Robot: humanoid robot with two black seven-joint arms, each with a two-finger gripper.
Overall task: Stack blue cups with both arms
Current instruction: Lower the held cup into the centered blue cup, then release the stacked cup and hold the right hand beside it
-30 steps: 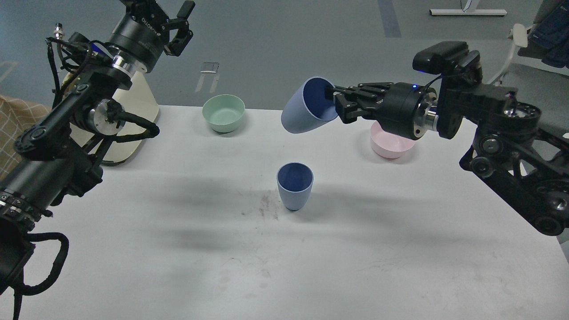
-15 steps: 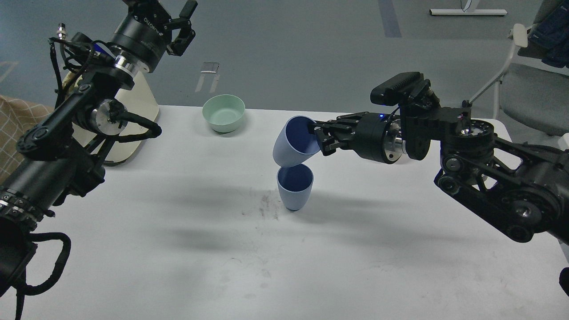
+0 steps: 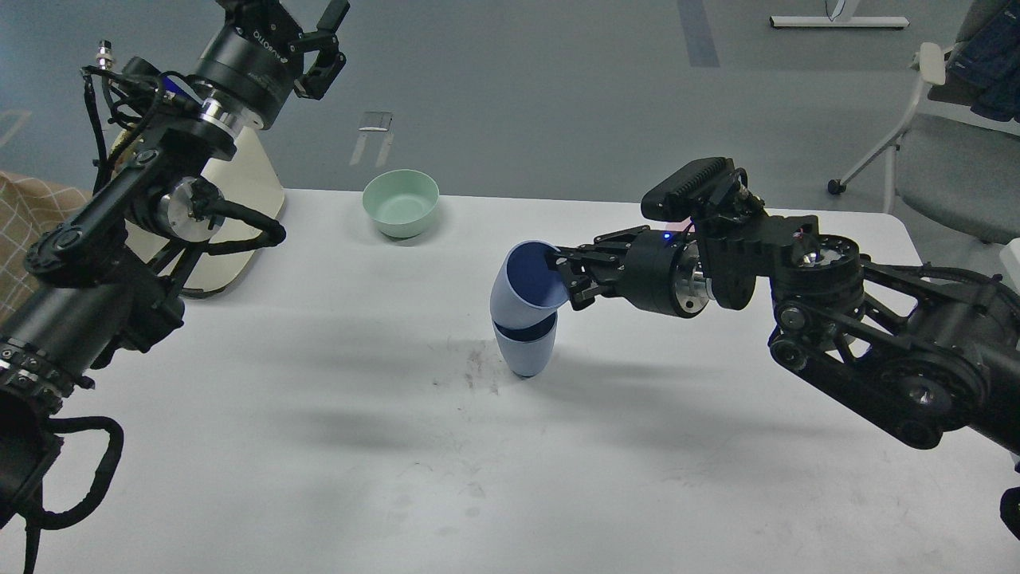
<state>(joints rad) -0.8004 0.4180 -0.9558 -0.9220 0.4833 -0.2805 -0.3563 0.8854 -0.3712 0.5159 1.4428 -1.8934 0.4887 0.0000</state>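
Note:
One blue cup (image 3: 525, 355) stands upright on the white table (image 3: 319, 462) near its middle. The second blue cup (image 3: 516, 293) is tilted, mouth toward the right, with its base set inside the standing cup's mouth. My right gripper (image 3: 562, 276) reaches in from the right and is shut on the tilted cup's rim. My left gripper (image 3: 320, 44) is raised high at the far left, well away from both cups, with its fingers apart and empty.
A pale green bowl (image 3: 401, 202) sits at the table's back edge, left of the cups. A cream rounded object (image 3: 256, 183) stands behind my left arm. A grey chair (image 3: 948, 171) is beyond the table's right corner. The pink bowl is hidden.
My right arm has moved down and left with the tilted cup, bringing its base from above the table into the standing cup's mouth. The left arm has barely moved.

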